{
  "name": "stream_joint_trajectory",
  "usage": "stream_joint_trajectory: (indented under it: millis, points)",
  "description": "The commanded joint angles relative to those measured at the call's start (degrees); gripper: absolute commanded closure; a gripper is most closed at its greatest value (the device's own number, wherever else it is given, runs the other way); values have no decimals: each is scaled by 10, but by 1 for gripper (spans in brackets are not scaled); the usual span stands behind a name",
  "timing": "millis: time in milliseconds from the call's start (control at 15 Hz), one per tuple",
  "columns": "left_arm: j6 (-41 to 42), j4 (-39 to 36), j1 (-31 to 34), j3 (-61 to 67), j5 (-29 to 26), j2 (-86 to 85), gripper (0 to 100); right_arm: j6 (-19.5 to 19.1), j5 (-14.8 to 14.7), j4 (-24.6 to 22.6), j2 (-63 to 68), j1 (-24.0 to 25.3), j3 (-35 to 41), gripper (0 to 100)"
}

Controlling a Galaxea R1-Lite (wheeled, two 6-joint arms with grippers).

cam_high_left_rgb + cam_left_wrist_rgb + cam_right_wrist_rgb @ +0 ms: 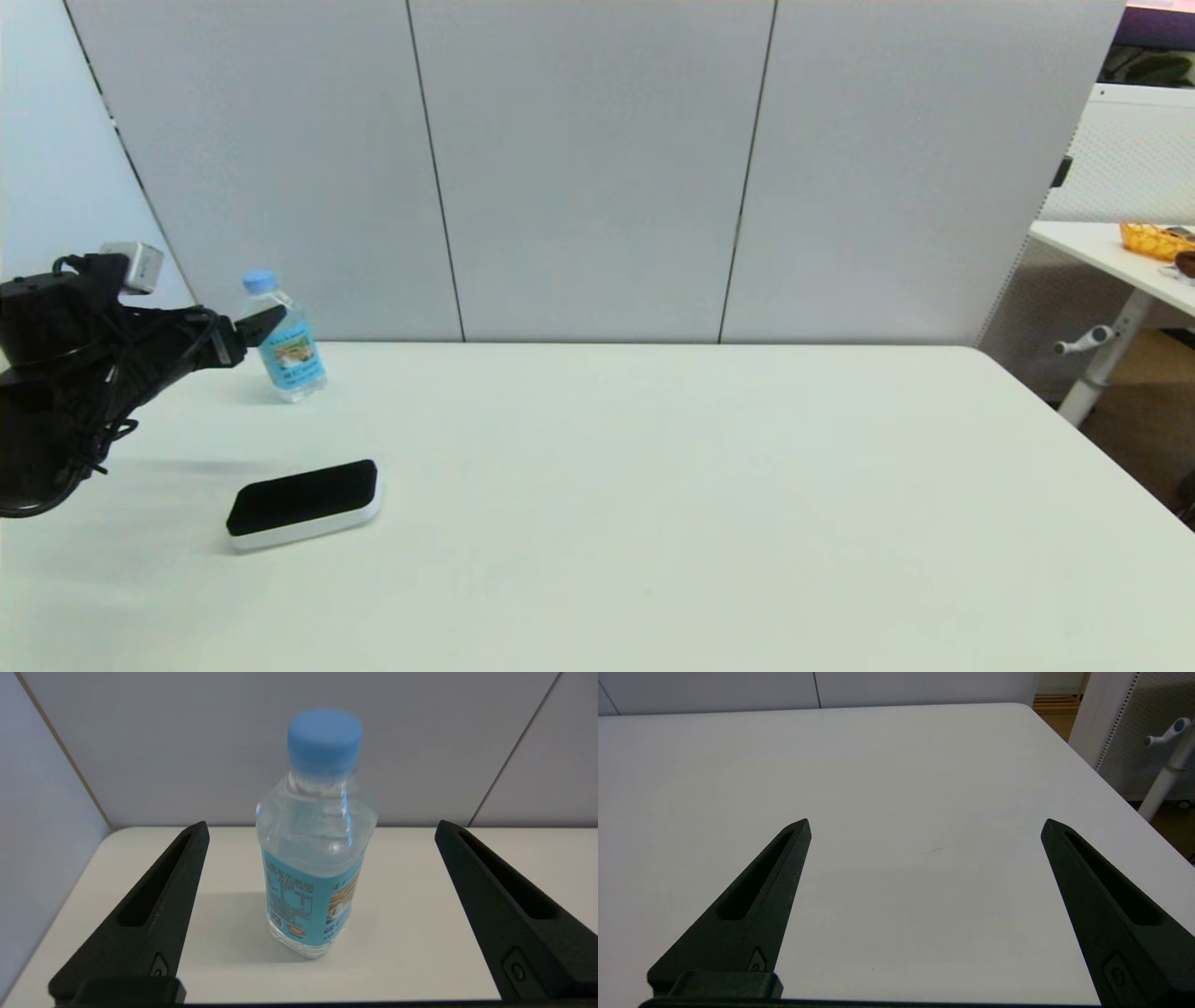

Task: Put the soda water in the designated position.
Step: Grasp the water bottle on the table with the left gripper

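The soda water (285, 343) is a small clear bottle with a light blue cap and blue label, standing upright at the table's far left near the wall. My left gripper (266, 325) reaches toward it from the left at about neck height, its tips just at the bottle. In the left wrist view the soda water (314, 858) stands centred between the two spread fingers (159, 905), which do not touch it; the left gripper (322, 828) is open. My right gripper (924, 823) hovers open over bare table, holding nothing, and is out of the head view.
A black pad with a white base (303, 502) lies flat on the white table (653, 485), in front of the bottle. Grey wall panels (588, 168) close the table's back edge. A second table with an orange basket (1153, 239) stands far right.
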Motion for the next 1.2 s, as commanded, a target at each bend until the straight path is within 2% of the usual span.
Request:
stream_joint_trajectory:
  millis: [67,733,1200]
  points:
    - [0,-28,-6,-28,-4,75,0,0,0,0,0,0,0,0]
    - [-2,-32,-15,-115,-7,160,0,0,0,0,0,-1,0,0]
    - [-3,-32,-15,-115,-6,159,0,0,0,0,0,0,0,0]
